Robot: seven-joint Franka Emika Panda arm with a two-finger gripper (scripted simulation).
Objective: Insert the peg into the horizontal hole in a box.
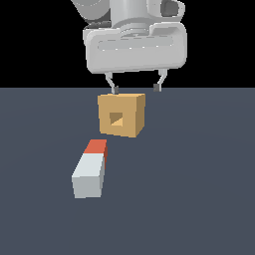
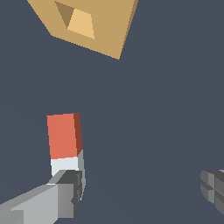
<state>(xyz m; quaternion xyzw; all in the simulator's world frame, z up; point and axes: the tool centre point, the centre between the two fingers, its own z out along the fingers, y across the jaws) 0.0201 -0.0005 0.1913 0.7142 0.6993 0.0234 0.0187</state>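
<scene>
Peg: we see the peg (image 1: 90,170) closest to us in the exterior view. It lies flat on the surface (image 1: 199,189), a long bar, mostly pale grey. Its red end (image 1: 95,146) points away from us, toward the box.
Peg in the wrist view: we see the red end (image 2: 64,135) and a bit of grey, with one finger (image 2: 65,194) in front of the grey part. They do not touch.
Box: the tan box (image 1: 122,115) sits on the surface, just past the peg's red end, with a small gap between them.
Hole: we see the dark square hole (image 1: 116,118) in the middle of the box's face that looks toward us.
Gripper: the gripper (image 1: 136,87) hangs high up on our side of the box with its two fingers spread wide. We see nothing held between them.
Surface: it is dark grey-blue and plain.
</scene>
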